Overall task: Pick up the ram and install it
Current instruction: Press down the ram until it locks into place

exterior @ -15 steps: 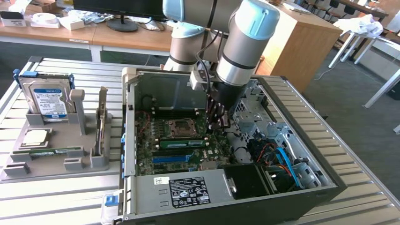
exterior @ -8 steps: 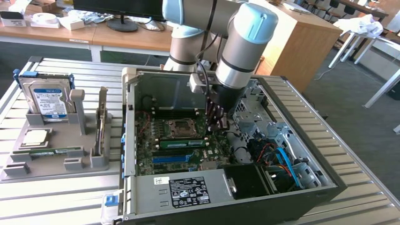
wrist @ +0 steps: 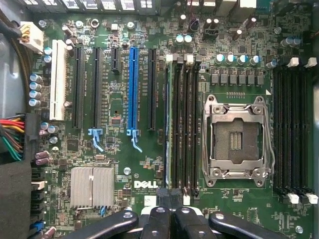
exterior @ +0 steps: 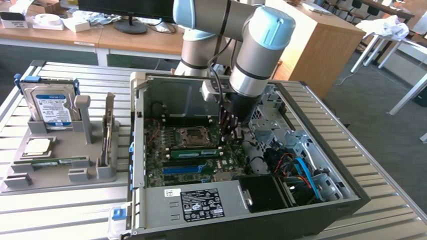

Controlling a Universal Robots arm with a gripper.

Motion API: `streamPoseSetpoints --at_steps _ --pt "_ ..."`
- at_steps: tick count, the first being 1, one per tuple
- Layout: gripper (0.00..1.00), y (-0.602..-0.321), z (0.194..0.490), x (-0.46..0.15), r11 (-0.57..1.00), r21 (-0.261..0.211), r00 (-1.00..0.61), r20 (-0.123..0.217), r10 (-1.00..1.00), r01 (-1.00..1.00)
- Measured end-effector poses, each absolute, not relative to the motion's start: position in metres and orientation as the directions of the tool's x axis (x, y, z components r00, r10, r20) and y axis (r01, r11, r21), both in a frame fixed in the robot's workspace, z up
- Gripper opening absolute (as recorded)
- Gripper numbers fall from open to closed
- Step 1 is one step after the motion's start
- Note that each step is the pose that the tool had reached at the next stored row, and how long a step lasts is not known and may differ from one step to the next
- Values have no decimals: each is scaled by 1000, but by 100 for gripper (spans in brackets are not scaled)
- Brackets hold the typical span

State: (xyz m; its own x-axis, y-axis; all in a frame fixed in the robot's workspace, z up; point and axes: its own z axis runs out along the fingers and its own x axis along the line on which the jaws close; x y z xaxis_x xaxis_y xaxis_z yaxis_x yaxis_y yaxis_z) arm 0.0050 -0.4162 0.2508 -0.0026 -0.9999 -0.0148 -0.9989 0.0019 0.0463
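Black gripper (wrist: pixel 172 198) fingers sat shut tight together with nothing between them, right over the near end of the memory slots on the motherboard (wrist: pixel 124 167). From where I stood, the job looked mostly done. The ram (wrist: pixel 168 134) was no longer in any grip but stood on edge in the outermost slot of the bank beside the empty CPU socket (wrist: pixel 235 139), running the full length of the slot. In the exterior view it showed as a green strip (exterior: pixel 193 153) lying low on the board just below the socket. I could not tell whether it was pressed fully home with both end clips latched, so that much may have been left to do. The arm (exterior: pixel 257 55) reached down almost vertically into the open computer case (exterior: pixel 267 225), wrist straight, with the closed fingertips close above the board and just beside the stick's end; whether they were touching it I could not make out. Off at the exterior view's left, the grey holder (exterior: pixel 60 177) carried the hard drive (exterior: pixel 52 107) and a second green stick (exterior: pixel 57 161) lying flat.
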Motion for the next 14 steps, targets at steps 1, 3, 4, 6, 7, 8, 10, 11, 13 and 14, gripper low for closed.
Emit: streamPoseSetpoints --at_steps 1,3,4,6,7,8,10,11,13,14 --pt "10 -416 251 5 2 46 -3 -15 -1000 -999" --pt "10 -416 251 5 2 46 -3 -15 -1000 -999" --pt "10 -416 251 5 2 46 -3 -15 -1000 -999" --pt "10 -416 251 5 2 46 -3 -15 -1000 -999" --pt "10 -416 250 5 2 46 -3 -15 -1000 -999" --pt "10 -416 250 5 2 46 -2 -15 -1000 -999" --pt "10 -415 250 5 2 46 -3 -15 -1000 -999" --pt "10 -414 250 5 2 46 -3 -15 -1000 -999" --pt "10 -413 249 5 2 46 -3 -15 -1000 -999" --pt "10 -412 249 5 2 46 -2 -15 -1000 -999"
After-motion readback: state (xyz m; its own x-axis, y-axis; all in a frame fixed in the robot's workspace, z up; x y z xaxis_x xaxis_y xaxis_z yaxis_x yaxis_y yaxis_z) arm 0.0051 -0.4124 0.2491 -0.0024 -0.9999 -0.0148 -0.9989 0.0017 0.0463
